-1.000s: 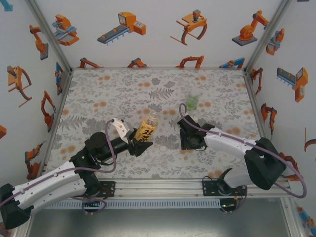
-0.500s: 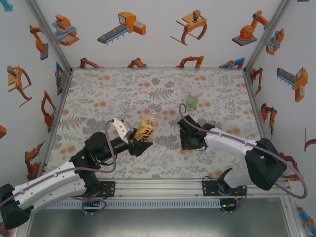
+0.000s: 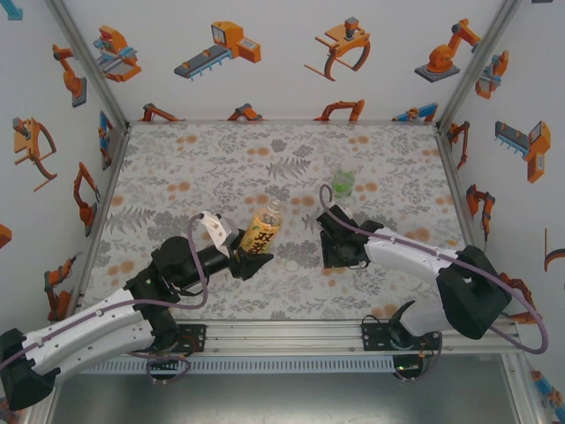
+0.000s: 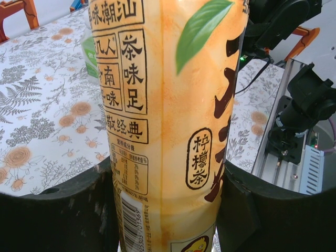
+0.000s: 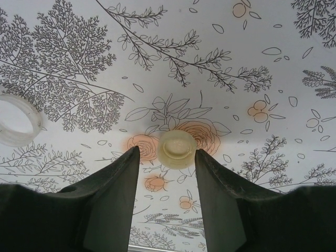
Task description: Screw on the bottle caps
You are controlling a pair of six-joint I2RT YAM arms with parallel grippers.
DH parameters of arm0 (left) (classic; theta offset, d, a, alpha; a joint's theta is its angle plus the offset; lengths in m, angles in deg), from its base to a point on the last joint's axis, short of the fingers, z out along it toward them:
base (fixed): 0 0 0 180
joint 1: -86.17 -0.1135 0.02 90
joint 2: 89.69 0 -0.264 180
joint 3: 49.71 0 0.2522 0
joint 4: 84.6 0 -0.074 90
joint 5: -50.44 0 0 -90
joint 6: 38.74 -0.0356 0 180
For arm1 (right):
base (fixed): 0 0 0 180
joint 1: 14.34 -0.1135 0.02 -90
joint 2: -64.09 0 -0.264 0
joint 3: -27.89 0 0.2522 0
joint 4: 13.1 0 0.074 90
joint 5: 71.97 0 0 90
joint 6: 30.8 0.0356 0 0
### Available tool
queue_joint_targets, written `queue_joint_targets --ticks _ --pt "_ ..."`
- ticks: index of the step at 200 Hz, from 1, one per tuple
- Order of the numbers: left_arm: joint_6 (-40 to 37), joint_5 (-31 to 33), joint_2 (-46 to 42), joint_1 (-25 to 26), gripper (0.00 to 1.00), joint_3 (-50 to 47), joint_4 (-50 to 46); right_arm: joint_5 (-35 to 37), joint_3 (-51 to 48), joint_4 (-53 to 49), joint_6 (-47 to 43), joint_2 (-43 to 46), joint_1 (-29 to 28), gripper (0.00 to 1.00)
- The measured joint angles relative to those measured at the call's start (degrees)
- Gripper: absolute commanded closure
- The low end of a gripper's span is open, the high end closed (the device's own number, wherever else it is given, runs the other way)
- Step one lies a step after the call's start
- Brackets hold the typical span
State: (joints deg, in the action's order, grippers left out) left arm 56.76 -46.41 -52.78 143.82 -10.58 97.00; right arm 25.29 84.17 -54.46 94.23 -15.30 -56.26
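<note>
My left gripper (image 3: 253,261) is shut on the lower body of the amber tea bottle (image 3: 262,231), which leans toward the table's middle. In the left wrist view the bottle (image 4: 168,105) stands between my two black fingers (image 4: 52,215) with its orange label facing the camera. My right gripper (image 3: 336,258) points down at the table with its jaws open. A small pale cream cap (image 5: 177,148) lies on the cloth just beyond the tips of that gripper (image 5: 167,153), touching neither of them. A white cap (image 3: 290,263) lies between the two grippers and appears at the left edge as a white cap (image 5: 16,119), hollow side up.
A small green bottle (image 3: 342,184) stands behind the right gripper, toward the back right. The floral cloth (image 3: 194,168) covers the table, and printed walls close it in on three sides. An aluminium rail (image 3: 291,331) runs along the near edge.
</note>
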Motion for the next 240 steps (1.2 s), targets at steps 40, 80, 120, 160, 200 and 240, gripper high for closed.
queue_joint_targets --ticks 40,80,120,160,200,240 --pt "0.02 0.0 0.02 0.0 1.0 0.0 0.0 0.0 0.0 0.02 -0.17 -0.39 0.0 0.54" --pt "0.04 0.0 0.02 0.0 1.0 0.0 0.0 -0.24 0.0 0.02 -0.15 -1.92 0.0 0.54" --pt "0.04 0.0 0.02 0.0 1.0 0.0 0.02 -0.63 0.0 0.52 -0.17 -3.08 0.0 0.59" --pt "0.04 0.0 0.02 0.0 1.0 0.0 0.0 -1.79 0.0 1.95 -0.2 -3.41 0.07 0.77" --pt "0.04 -0.02 0.02 0.0 1.0 0.0 0.0 -3.82 0.0 3.58 0.09 -3.43 0.7 0.88" --pt "0.07 0.0 -0.24 0.0 1.0 0.0 -0.39 -14.01 -2.45 14.49 2.78 -3.41 5.14 0.89"
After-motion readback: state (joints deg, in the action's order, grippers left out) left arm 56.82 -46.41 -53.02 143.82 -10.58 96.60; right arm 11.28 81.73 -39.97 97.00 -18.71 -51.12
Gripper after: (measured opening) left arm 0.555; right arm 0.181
